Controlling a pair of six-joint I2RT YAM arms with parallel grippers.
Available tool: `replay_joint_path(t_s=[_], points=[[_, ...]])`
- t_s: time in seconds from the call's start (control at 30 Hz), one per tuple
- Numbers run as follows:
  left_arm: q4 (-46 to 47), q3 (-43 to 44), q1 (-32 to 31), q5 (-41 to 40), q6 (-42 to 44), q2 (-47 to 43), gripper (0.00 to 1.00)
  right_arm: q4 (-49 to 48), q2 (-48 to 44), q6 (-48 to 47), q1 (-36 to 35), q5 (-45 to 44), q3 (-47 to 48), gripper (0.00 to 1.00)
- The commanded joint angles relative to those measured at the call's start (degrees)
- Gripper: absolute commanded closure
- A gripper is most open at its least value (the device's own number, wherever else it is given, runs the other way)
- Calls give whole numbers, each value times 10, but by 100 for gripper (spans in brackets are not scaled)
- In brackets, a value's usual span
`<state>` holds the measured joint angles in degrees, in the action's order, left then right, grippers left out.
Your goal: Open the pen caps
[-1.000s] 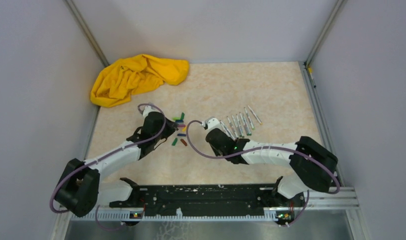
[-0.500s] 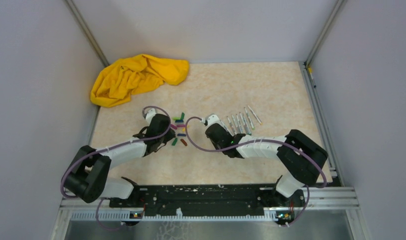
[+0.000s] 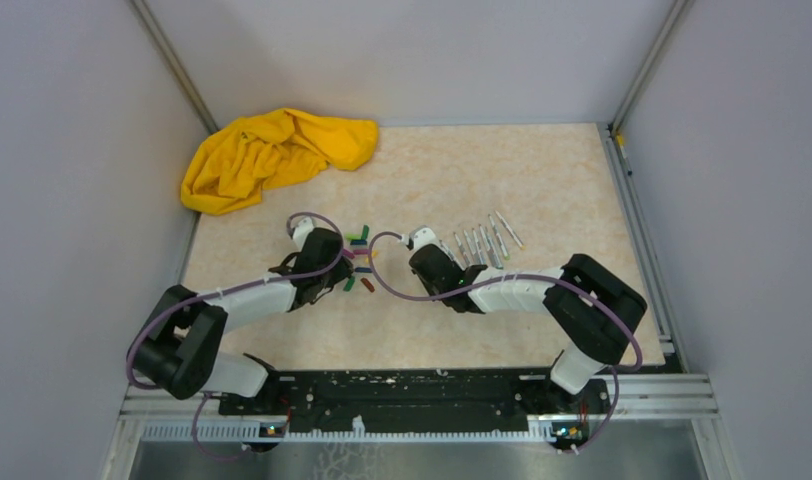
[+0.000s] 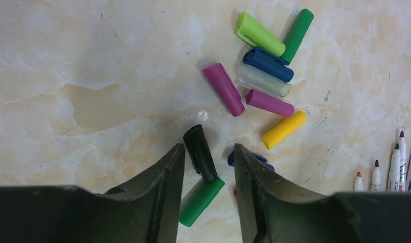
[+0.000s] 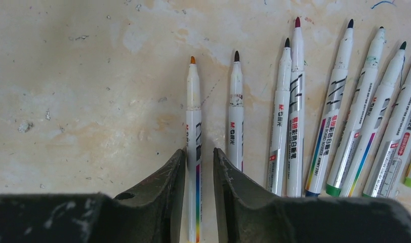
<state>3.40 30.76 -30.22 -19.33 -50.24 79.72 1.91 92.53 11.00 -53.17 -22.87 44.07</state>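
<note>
left pincer (image 4: 209, 148) parted, jaws loose either side of black cap (image 4: 199, 154) lying on tabletop (image 4: 82, 76) near the other pen caps (image 4: 268, 64); right pincer (image 5: 199, 150) narrow, straddling orange-tipped pen (image 5: 193, 101), leftmost in row of uncapped pens (image 5: 340, 111)

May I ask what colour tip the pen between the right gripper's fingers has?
The pen tip is orange, clearest in the right wrist view.
</note>
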Motion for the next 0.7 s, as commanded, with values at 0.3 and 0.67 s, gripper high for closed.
replay_joint_path(t_s=[0.3,0.67], points=[[-31,2,2,-9,4,-77,21,0,-41,-4,4,-4,2,65],[-132,4,-1,-11,8,-233,3,40,-169,-7,4,-5,-7,49]])
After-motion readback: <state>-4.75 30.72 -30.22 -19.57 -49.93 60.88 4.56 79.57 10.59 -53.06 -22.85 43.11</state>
